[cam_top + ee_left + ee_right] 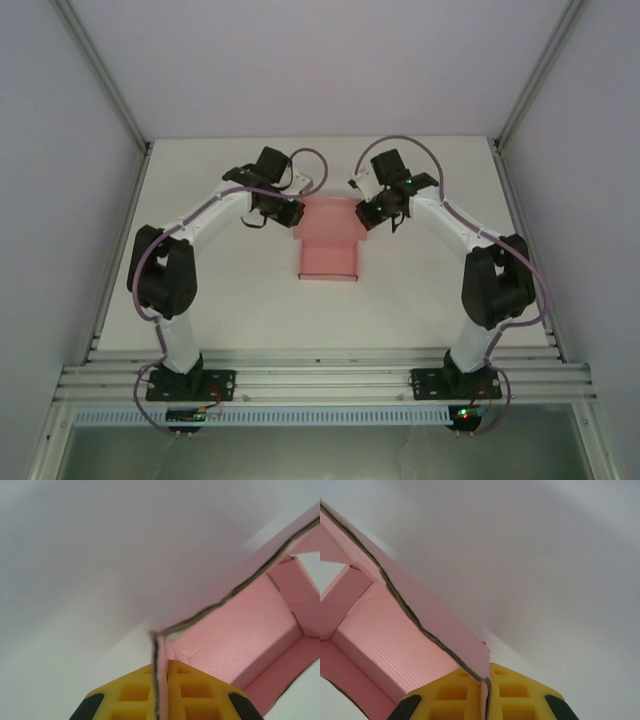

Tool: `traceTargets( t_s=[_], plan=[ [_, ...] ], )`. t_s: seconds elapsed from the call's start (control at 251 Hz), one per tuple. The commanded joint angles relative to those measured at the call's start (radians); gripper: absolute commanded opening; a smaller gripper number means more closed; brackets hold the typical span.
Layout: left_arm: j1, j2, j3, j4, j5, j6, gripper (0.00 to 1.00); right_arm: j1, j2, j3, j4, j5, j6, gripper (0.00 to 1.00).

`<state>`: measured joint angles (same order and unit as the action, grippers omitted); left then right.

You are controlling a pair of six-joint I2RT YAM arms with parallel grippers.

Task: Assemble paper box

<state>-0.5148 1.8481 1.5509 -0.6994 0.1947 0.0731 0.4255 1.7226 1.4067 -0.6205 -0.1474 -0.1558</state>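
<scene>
The pink paper box (328, 255) lies at the middle of the white table, partly folded, its far part raised between the two arms. My left gripper (297, 213) is at the box's far left corner. In the left wrist view its yellow fingers (192, 690) are shut on a thin upright wall of the paper box (240, 635). My right gripper (363, 211) is at the far right corner. In the right wrist view the yellow fingers (452, 697) pinch the end of the paper box's (380, 640) side wall.
The white table (230, 300) is bounded by aluminium frame rails (320, 378) at the near edge and pale enclosure walls (60, 200) on both sides. Both arm bases are bolted to the near rail.
</scene>
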Motion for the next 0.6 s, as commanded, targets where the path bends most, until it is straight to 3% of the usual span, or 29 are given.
traceTargets(
  t_s=[0.0, 0.116, 0.399, 0.595],
  plan=[
    [-0.045, -0.058, 0.035, -0.028, -0.205, -0.126, 0.0, 0.036, -0.088, -0.032, 0.071, 0.194, 0.126, 0.0],
    [-0.071, -0.09, 0.011, 0.003, -0.275, -0.223, 0.0, 0.064, -0.136, -0.091, 0.152, 0.282, 0.257, 0.0],
    [-0.079, -0.145, -0.111, 0.2, -0.274, -0.43, 0.0, 0.142, -0.17, -0.273, 0.448, 0.438, 0.625, 0.0],
    [-0.079, -0.162, -0.222, 0.368, -0.295, -0.535, 0.0, 0.221, -0.174, -0.406, 0.742, 0.493, 0.733, 0.0]
  ],
)
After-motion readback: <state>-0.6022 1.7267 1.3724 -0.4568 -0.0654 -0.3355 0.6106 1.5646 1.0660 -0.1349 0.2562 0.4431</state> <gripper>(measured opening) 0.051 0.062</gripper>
